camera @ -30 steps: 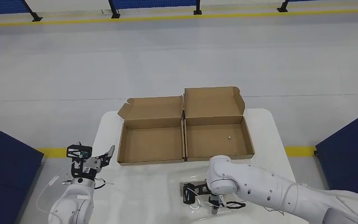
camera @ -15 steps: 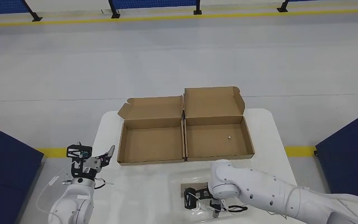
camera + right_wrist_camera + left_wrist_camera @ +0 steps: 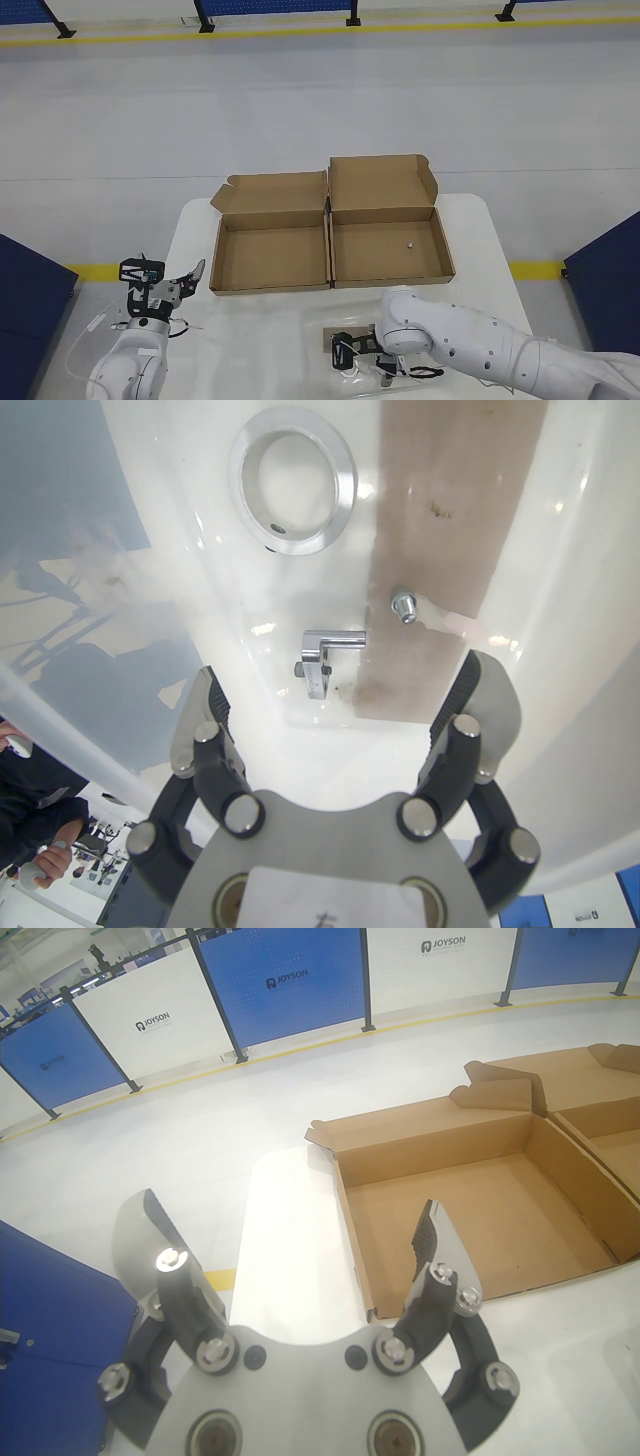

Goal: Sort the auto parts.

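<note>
- R jaws: wide, empty, low over tray (image 3: 550,550) at near edge of surface (image 3: 260,320).
- In tray: metal ring (image 3: 292,480), L-bracket (image 3: 325,660), small bolt (image 3: 404,604), all apart.
- L jaws: wide, empty, near left box (image 3: 270,255).
- Right box (image 3: 390,245): 1 small part (image 3: 410,243) inside.

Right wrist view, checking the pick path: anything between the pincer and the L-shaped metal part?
Nothing visible. The open right pincer faces the L-shaped metal part directly; the ring and nut lie beyond it.

Left hand (image 3: 290,1213), fingers (image 3: 435,1238) wide apart, over white table (image 3: 280,1168) near open cardboard box (image 3: 435,1148)
</note>
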Tool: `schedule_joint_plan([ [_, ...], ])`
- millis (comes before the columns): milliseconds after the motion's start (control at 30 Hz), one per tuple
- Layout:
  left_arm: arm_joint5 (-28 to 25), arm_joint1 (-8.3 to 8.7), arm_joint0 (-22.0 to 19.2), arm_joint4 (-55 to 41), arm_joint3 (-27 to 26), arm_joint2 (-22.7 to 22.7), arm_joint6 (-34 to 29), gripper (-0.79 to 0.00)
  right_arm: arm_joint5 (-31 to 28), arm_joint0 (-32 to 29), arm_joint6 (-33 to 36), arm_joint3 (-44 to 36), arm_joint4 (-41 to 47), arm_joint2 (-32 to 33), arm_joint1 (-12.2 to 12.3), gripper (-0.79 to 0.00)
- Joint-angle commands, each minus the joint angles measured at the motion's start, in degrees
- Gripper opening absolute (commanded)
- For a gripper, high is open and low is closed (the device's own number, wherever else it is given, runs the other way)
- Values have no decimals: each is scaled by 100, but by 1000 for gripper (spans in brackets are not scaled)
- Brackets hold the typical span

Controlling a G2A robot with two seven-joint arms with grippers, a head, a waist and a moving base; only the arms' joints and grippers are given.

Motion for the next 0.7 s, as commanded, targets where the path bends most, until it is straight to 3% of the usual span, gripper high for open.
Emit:
schedule_joint_plan([
  [0, 0, 0, 0, 0, 0, 0, 0, 0, -35, -17, 83, -48, -5, 21, 23, 0],
  [467, 0, 0, 0, 0, 0, 0, 0, 0, -96, -144, -49, 48, -209, 30, 13, -3],
  [533, 0, 0, 0, 0, 0, 0, 0, 0, -105, -157, -22, 49, -209, 48, 10, -151],
  [600, 0, 0, 0, 0, 0, 0, 0, 0, -119, -172, 0, 28, -208, 66, 10, -206],
  [667, 0, 0, 0, 0, 0, 0, 0, 0, -123, -189, 19, 12, -214, 89, 14, -345],
])
